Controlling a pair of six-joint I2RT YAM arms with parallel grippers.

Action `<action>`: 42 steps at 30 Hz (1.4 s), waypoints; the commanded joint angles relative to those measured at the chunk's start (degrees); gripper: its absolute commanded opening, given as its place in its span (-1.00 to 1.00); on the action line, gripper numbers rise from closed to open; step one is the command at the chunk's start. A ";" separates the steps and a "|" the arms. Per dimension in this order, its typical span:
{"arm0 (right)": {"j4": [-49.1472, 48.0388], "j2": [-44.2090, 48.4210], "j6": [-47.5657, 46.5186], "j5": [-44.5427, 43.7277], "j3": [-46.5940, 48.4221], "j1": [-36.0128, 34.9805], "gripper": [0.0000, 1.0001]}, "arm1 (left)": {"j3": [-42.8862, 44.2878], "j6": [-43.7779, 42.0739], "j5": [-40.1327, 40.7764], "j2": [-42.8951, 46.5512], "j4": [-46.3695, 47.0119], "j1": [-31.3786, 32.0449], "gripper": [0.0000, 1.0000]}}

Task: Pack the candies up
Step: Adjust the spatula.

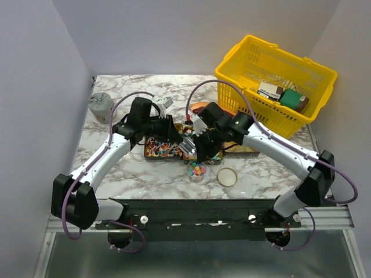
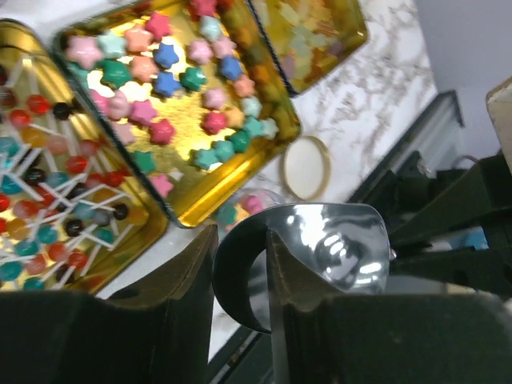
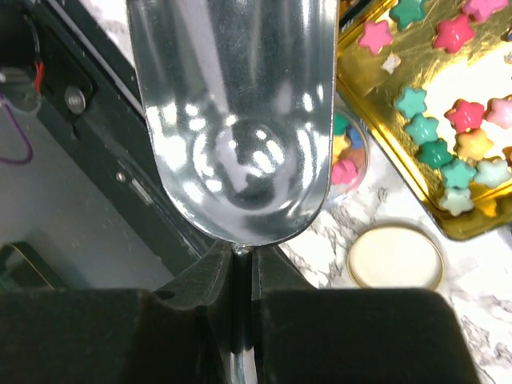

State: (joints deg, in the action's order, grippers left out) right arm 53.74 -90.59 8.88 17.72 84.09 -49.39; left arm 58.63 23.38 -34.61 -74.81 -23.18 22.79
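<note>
The right tool (image 3: 242,260) was closed tight on the handle of an empty metal scoop (image 3: 236,120), whose bowl hung partly over the small jar (image 3: 350,160). The star candies (image 3: 436,152) lay in the gold tray (image 3: 448,228) just beyond the jar, on the scoop's side away from the arm bases, so I judged the mouth must turn that way. The jar lid (image 3: 396,258) lay close by on the worktop (image 3: 488,320), and the left tool (image 2: 242,272) hovered near with a narrow gap; I could not tell if it gripped anything.

Overhead camera looks down; close wrist cameras share the lid (image 3: 396,256).
</note>
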 commanded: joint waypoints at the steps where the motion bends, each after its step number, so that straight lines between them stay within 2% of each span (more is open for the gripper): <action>1: 0.67 6.47 -8.27 5.58 -1.30 -0.62 -0.99 | -0.09 -1.84 -14.50 -1.22 -0.11 0.33 -0.47; 2: 1.02 7.87 -10.44 5.75 -1.56 -0.54 -0.99 | -0.36 -1.58 -16.35 -1.57 0.41 0.33 -0.58; 3: 1.02 8.66 -11.08 5.23 -1.91 -0.54 -0.99 | -0.88 -0.97 -19.67 -1.75 1.63 0.33 -0.93; 4: 0.85 9.28 -10.91 4.27 -2.09 -0.54 -0.99 | -0.97 0.43 -20.58 -1.83 1.91 0.33 -1.00; 6: -0.38 11.21 -10.64 2.59 -2.79 -0.62 -0.83 | -1.06 2.80 -21.28 -1.40 2.70 0.33 -1.00; 7: -0.99 12.00 -10.29 1.80 -4.01 -0.62 -0.50 | -0.98 5.34 -21.20 -0.96 3.05 0.33 -1.00; 9: -4.07 15.50 -10.03 -0.22 -6.12 -0.54 -0.28 | -0.71 8.25 -21.03 0.36 4.54 0.24 -1.00; 10: -5.56 17.27 -9.85 -1.01 -8.92 -0.62 0.01 | -0.54 10.00 -21.37 0.54 5.07 0.15 -1.00; 13: -11.54 24.02 -9.15 -4.00 -13.33 -0.62 0.53 | 0.08 15.46 -21.90 0.28 5.86 -0.28 -1.00; 15: -14.27 27.20 -9.06 -7.95 -16.06 -0.62 0.64 | 0.34 18.70 -21.99 0.01 6.13 -0.63 -1.00; 16: -15.14 29.74 -7.32 -9.61 -16.76 -0.62 0.77 | 0.34 19.68 -21.99 0.01 6.39 -0.81 -1.00; 20: -17.08 34.67 -7.91 -12.19 -18.70 -0.71 0.75 | 0.26 27.06 -22.25 -0.78 8.23 -2.65 -1.00; 25: -19.90 36.27 -8.36 -12.00 -21.25 -0.71 0.36 | -1.85 35.84 -22.78 -0.52 13.06 -2.83 -1.00; 29: -20.25 34.43 -8.27 -12.96 -21.08 -0.71 0.17 | -4.49 41.82 -23.66 0.45 18.43 -2.92 -1.00; 34: -20.60 32.23 -8.36 -14.38 -20.72 -0.62 0.05 | -5.90 43.33 -24.71 1.24 20.10 -3.80 -1.00; 39: -20.69 31.35 -8.09 -14.55 -21.25 -0.71 0.03 | -6.69 44.13 -25.68 2.47 21.69 -5.56 -1.00; 42: -21.04 31.26 -7.92 -14.90 -20.99 -0.71 -0.22 | -7.04 43.86 -26.03 2.73 21.51 -6.35 -1.00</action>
State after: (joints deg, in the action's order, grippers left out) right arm 34.74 -59.22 0.58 4.73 63.42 -49.82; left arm 52.03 65.73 -57.36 -74.08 -3.64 17.54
